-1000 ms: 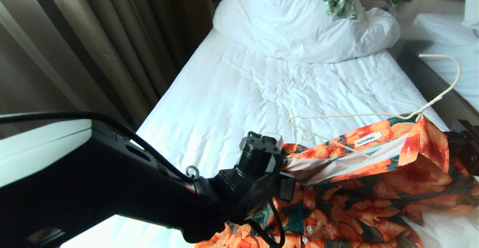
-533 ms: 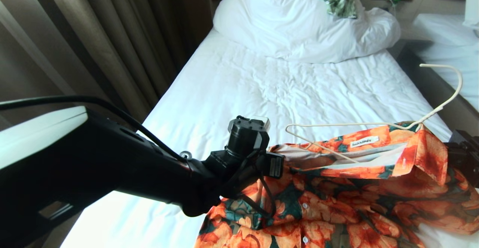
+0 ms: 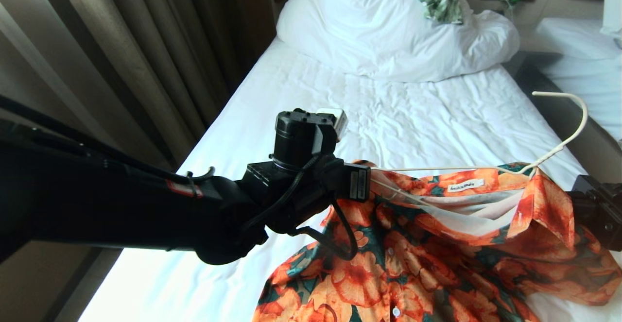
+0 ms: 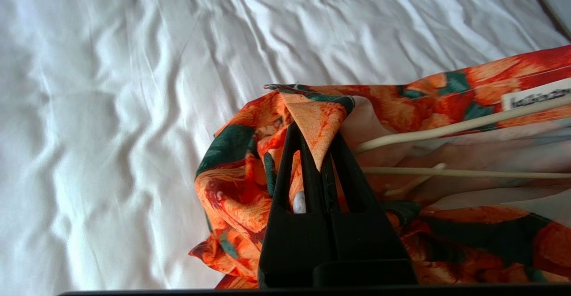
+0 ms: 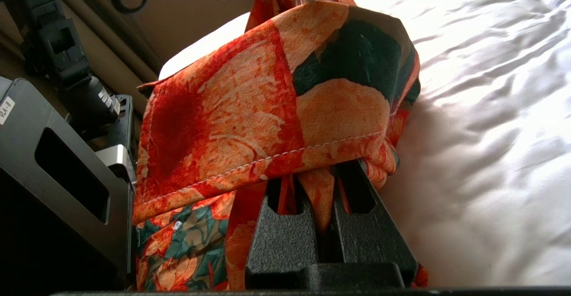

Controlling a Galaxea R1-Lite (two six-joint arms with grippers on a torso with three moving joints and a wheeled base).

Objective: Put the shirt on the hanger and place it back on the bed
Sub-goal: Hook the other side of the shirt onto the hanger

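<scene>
Both grippers are clamped on the shirt point(image 3: 437, 244), holding its shoulders up above the bed point(image 3: 340, 113); the left gripper point(image 4: 317, 153) pinches one shoulder fold, the right gripper point(image 5: 328, 184) the other; the hanger point(image 3: 559, 142) sits inside the collar, hook poking out.
</scene>
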